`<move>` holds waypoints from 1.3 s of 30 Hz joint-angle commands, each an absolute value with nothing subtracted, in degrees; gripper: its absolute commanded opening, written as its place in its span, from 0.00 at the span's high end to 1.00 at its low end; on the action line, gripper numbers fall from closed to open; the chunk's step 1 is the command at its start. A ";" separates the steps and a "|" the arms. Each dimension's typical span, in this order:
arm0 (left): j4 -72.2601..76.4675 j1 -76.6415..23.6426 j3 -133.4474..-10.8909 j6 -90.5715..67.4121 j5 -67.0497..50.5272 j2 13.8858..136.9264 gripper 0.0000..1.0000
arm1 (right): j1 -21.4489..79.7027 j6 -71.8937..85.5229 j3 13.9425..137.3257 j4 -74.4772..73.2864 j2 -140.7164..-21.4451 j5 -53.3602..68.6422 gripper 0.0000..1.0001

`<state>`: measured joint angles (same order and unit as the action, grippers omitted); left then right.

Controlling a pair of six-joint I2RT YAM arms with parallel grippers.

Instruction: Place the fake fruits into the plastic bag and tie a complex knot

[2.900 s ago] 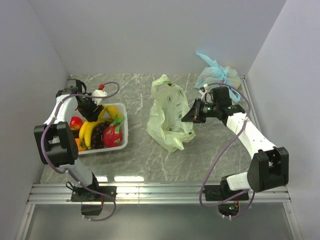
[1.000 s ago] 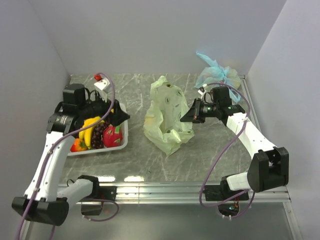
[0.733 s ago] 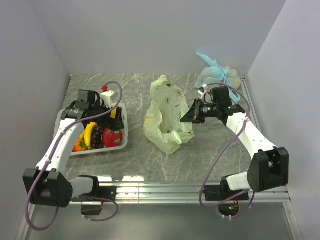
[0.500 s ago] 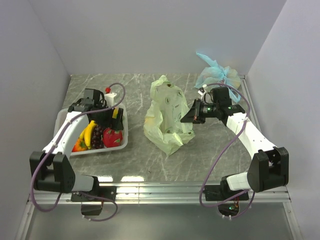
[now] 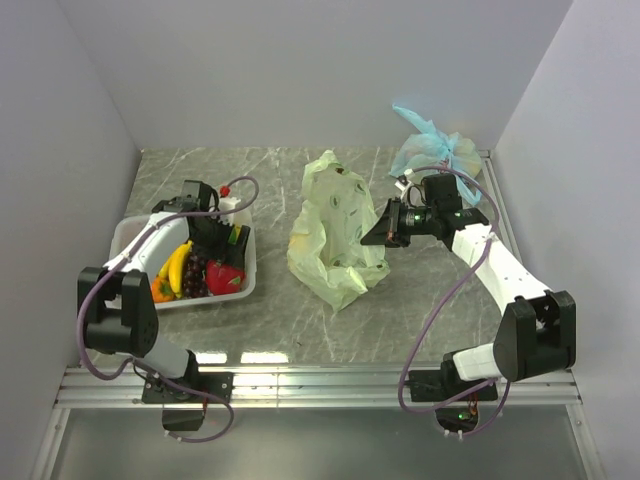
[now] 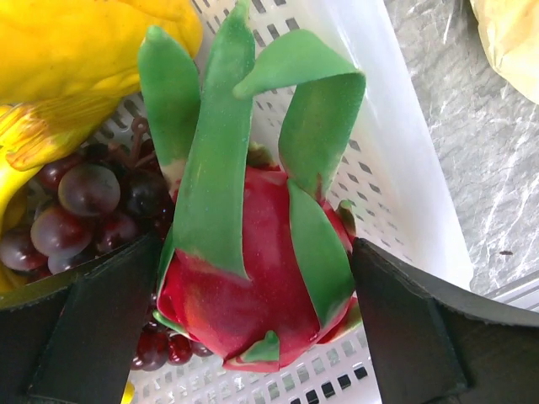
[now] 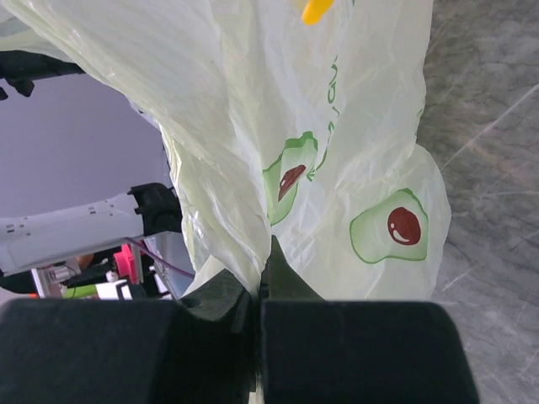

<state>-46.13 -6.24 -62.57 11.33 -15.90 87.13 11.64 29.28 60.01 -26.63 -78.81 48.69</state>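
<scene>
Pale yellow-green and crinkled, the one plastic bag (image 5: 335, 235) stands slumped at the middle of the top external frame, on the grey marble table (image 5: 420, 310). The right wrist view shows two avocado prints (image 7: 396, 227) on its thin skin. The right gripper (image 5: 378, 232) comes at the bag from the frame's right, and its jaws are pressed together on a fold of the film.

A yellow-orange piece shows through the bag's left side from above. The other fruits lie in a single white perforated basket (image 5: 130, 232) at centre left, well apart from the bag. It holds one pink-red dragon fruit (image 5: 225, 277) with green leaves, one bunch of dark grapes (image 5: 197, 272), yellow bananas (image 5: 178, 265) whose number I cannot tell, and an orange-red piece (image 5: 158, 290) in the lower left corner.

The left gripper (image 6: 253, 328) hangs over the dragon fruit with its jaws spread wide. One black finger (image 6: 93, 328) is on the grape side and the other on the basket-wall side. Whether the pads touch the fruit I cannot tell.

One light blue tied bag (image 5: 435, 150) sits in the upper right corner, behind the right arm.

Compared with half a second ago, the left wrist has swung lower and nearer the dragon fruit. The bag and the right arm are unchanged.
</scene>
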 commanded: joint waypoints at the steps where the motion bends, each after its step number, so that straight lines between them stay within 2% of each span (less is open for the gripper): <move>1: -47.46 -6.59 -62.67 11.96 -13.18 89.73 0.01 | 11.78 28.56 62.66 -26.98 -79.19 48.69 1.00; 4: -47.63 -6.59 -63.02 11.60 -14.67 91.14 0.01 | 11.78 28.21 62.75 -27.25 -79.10 48.69 1.00; 5: -48.16 -6.59 -63.63 11.69 -15.37 91.32 0.03 | 11.78 28.21 62.75 -27.25 -79.10 48.69 1.00; 6: -48.51 -6.59 -64.15 11.69 -15.82 91.41 0.14 | 11.78 28.13 62.67 -27.16 -79.19 48.69 1.00; 8: -50.35 -6.59 -66.35 12.21 -18.62 90.62 0.26 | 11.78 28.30 62.67 -27.07 -79.10 48.52 1.00; 9: -50.97 -6.59 -67.14 12.13 -19.76 89.05 0.40 | 11.78 28.30 62.58 -27.07 -79.01 48.60 1.00; 11: -52.98 -6.59 -70.04 12.22 -22.14 87.28 0.53 | 11.78 28.39 62.49 -26.81 -79.01 48.69 1.00; 12: -53.69 -6.59 -71.09 11.87 -22.76 85.80 0.64 | 11.78 28.56 62.49 -26.81 -79.01 48.69 1.00; 14: -55.27 -6.59 -73.91 11.60 -24.60 84.47 0.76 | 11.78 28.57 62.40 -26.72 -79.01 48.69 1.00; 15: -56.59 -6.59 -74.70 11.43 -25.13 83.33 0.88 | 11.78 28.56 62.40 -26.72 -79.10 48.78 1.00; 17: -57.30 -6.59 -76.20 11.08 -26.10 82.18 0.99 | 11.78 28.56 62.49 -26.63 -79.10 48.78 1.00; 23: -57.92 -6.59 -80.32 10.63 -27.68 78.40 1.00 | 11.95 28.65 62.58 -26.54 -79.01 48.87 1.00; 28: -57.48 -7.12 -87.34 13.44 -41.11 74.71 1.00 | 12.04 29.44 62.49 -25.84 -79.37 49.39 1.00; 31: -53.37 -13.76 -89.90 12.40 -45.27 71.64 1.00 | 12.30 29.44 62.84 -25.84 -79.72 49.39 1.00; 35: -45.27 -22.50 -93.07 6.69 -37.98 72.59 1.00 | 12.57 29.36 62.93 -25.93 -79.98 49.04 1.00; 36: -45.26 -22.50 -93.77 5.29 -36.58 74.60 0.93 | 12.57 29.18 63.10 -26.28 -79.98 48.96 1.00; 38: -46.05 -20.58 -93.87 5.97 -31.65 75.41 0.66 | 12.57 28.66 63.28 -26.72 -80.07 48.87 1.00; 39: -45.97 -19.00 -91.17 6.24 -30.86 74.45 0.45 | 12.57 28.48 63.37 -26.81 -80.07 48.87 1.00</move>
<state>-47.66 -22.35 -93.32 8.43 -36.53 73.01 12.23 29.08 60.14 -27.05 -79.99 48.71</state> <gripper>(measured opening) 0.388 0.005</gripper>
